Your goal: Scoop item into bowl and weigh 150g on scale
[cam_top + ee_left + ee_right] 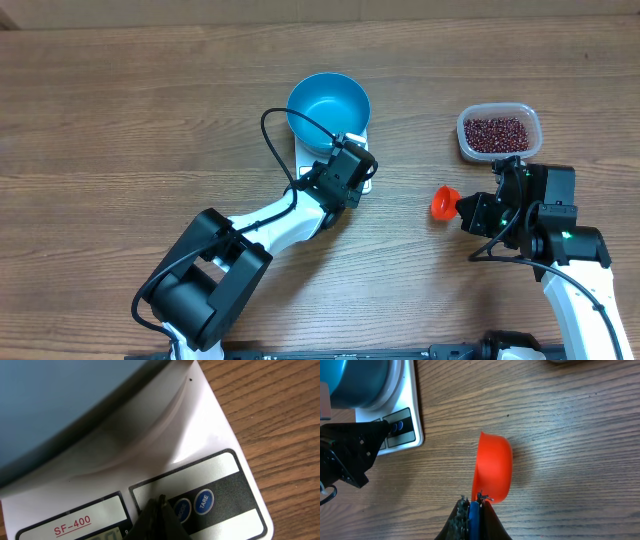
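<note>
Overhead view, with wrist views for detail. The bowl [328,100] sits on the scale [308,158] at 12 o'clock from the centre of the table [120,100] and shows no contents. The left gripper [160,507] is at the bowl's 6 o'clock, over the scale's front panel. Its fingers are clenched together with nothing between them, and the tip lies beside the TARE button [203,501]. Contact with the panel cannot be judged. The right gripper [472,510] is clamped on the handle of an orange scoop [443,202], which is at 4 o'clock from the bowl, over bare wood and well apart from the scale. The scoop's cup points away from the fingers, and its inside is empty. The beans [497,133] fill a clear tub [536,118] at 1 o'clock from the scoop.
</note>
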Robot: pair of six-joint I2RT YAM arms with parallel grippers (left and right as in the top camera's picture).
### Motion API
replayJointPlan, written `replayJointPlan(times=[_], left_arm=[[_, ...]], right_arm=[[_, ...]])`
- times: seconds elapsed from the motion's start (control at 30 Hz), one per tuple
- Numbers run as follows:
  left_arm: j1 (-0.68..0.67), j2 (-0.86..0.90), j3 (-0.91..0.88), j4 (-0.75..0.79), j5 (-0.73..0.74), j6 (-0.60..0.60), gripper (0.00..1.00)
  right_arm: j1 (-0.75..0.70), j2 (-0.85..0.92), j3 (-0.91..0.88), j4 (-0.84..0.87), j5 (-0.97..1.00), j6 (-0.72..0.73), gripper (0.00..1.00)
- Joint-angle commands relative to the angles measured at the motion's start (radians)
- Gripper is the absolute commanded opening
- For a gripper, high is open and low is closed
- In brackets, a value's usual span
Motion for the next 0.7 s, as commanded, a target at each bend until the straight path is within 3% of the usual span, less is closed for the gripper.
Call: replayJointPlan(times=[0.0,0.37,0.67], left_arm=[[-0.001,0.042,-0.003,-0.010,0.016,0.019,0.04],[-0.002,-0.013,-0.003,-0.090,0.064,0.019,0.04],[-0.002,-0.220,-0.003,-0.245,0.071,0.014,0.04]], right_arm=[[-0.004,-0.016,0.032,0.006,-0.008,-0.007,0.04],[-0.004,-0.016,0.032,0.009,-0.008,-0.007,0.04],[-0.004,-0.016,0.032,0.011,-0.008,-0.007,0.04]])
